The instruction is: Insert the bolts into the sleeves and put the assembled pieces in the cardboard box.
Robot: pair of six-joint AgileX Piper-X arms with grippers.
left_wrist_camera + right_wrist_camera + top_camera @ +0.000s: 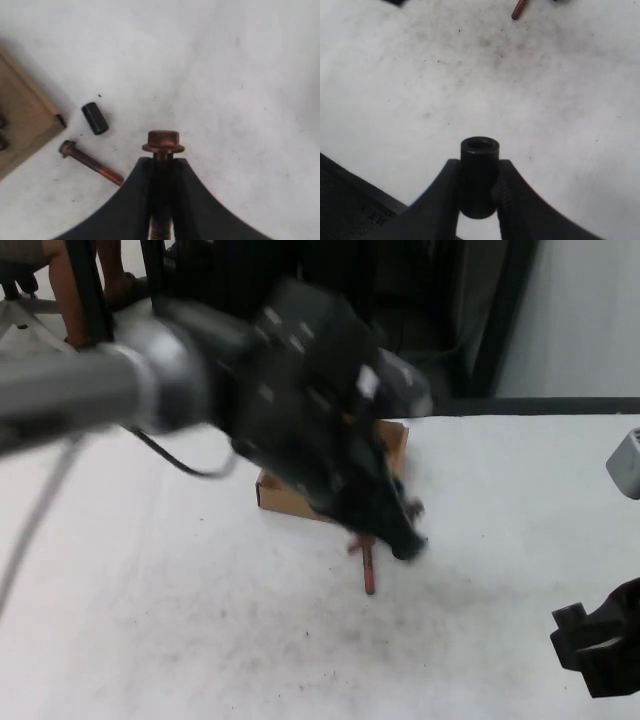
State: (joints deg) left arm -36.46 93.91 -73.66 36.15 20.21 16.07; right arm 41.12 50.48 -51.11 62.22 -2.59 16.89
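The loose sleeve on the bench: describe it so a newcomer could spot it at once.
Find the cardboard box on the white bench. Just off its corner lie two loose parts, a long reddish bolt and the sleeve. The sleeve is the short black cylinder, stubby and headless beside the slim bolt.

The cardboard box (pixel 396 438) is blocking the middle of the bench (pixel 150 640) toward the far edge, a loose bolt (pixel 91 162) and loose sleeve (pixel 95 118) lying just beside it, the left arm (pixel 300 410) hanging above. The near left corner is lying open.
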